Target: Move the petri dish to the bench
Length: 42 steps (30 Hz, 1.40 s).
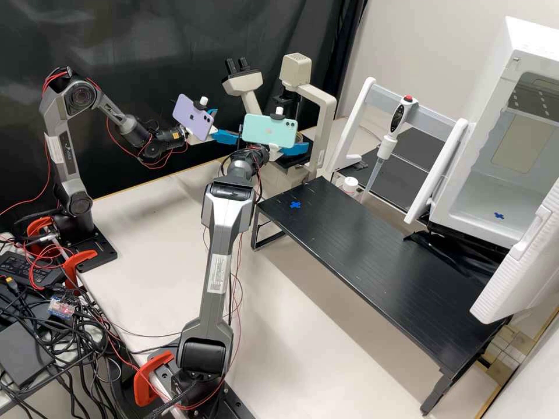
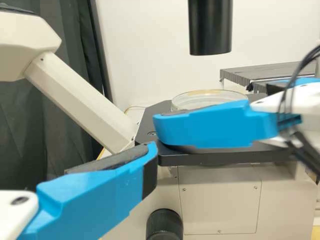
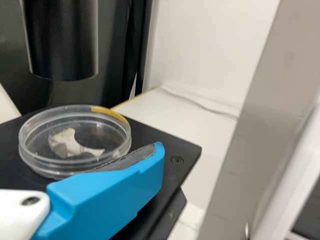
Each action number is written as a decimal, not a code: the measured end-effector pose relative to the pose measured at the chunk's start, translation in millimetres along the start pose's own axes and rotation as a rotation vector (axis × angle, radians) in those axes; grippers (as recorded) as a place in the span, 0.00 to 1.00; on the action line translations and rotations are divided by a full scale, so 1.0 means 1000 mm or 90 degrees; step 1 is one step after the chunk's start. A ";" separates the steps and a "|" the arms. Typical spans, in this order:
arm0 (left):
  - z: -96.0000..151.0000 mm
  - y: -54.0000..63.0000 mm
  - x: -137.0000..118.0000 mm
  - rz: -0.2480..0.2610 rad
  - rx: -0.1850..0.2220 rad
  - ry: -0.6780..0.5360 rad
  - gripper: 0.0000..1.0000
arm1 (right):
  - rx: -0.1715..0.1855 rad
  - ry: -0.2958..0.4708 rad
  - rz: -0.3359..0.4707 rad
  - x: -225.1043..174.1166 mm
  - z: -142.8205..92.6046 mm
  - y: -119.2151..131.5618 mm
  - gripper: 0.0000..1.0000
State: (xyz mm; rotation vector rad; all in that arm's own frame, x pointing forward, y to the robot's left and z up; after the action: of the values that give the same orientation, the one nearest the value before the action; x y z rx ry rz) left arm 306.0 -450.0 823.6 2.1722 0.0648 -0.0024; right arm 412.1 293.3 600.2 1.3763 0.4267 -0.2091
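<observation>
Closest to the camera, the right arm [image 1: 218, 250] reaches over the white desk [image 1: 145, 250] to the microscope [image 1: 326, 122], a mint phone [image 1: 269, 130] on its wrist. The right end effector [image 1: 295, 149] is open, its fingers apart with nothing held. One finger [image 3: 107, 192] crosses in front of the petri dish's near rim; whether they touch, I cannot tell. The petri dish [image 3: 75, 142] lies flat on the microscope's black stage [image 3: 182, 150], a yellow strip along its rim. The left end effector [image 1: 226, 124], under a lilac phone [image 1: 193, 117], is also open and empty, near the stage. A black raised shelf [image 1: 372, 262] stands on the desk, bearing a blue cross [image 1: 295, 205]. Behind it are a pipette [image 1: 382, 151] on a white rack [image 1: 356, 125] and a white cabinet [image 1: 454, 209] with its door [image 1: 524, 265] open.
</observation>
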 end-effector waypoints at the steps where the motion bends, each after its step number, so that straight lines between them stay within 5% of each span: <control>1: 0.000 0.000 0.000 0.000 0.000 0.000 1.00 | -0.001 -0.001 0.000 0.001 0.000 0.000 1.00; 6: 0.000 0.000 0.000 0.000 0.000 0.000 1.00 | 0.012 -0.013 -0.007 0.009 0.001 -0.005 1.00; 7: 0.000 0.000 0.000 0.000 0.000 0.000 1.00 | 0.014 -0.015 -0.008 0.009 0.002 -0.006 0.00; 19: 0.000 0.000 0.000 0.000 0.000 0.000 1.00 | 0.034 -0.019 -0.022 0.010 0.001 -0.007 0.00; 42: 0.000 0.000 0.000 0.000 0.000 0.000 1.00 | 0.026 -0.009 -0.045 0.010 0.000 -0.011 0.00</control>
State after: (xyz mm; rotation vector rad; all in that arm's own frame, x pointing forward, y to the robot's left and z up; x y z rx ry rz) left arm 306.0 -450.0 823.6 2.1722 0.0648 -0.0024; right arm 417.2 292.8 586.4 1.3994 0.4616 -0.2871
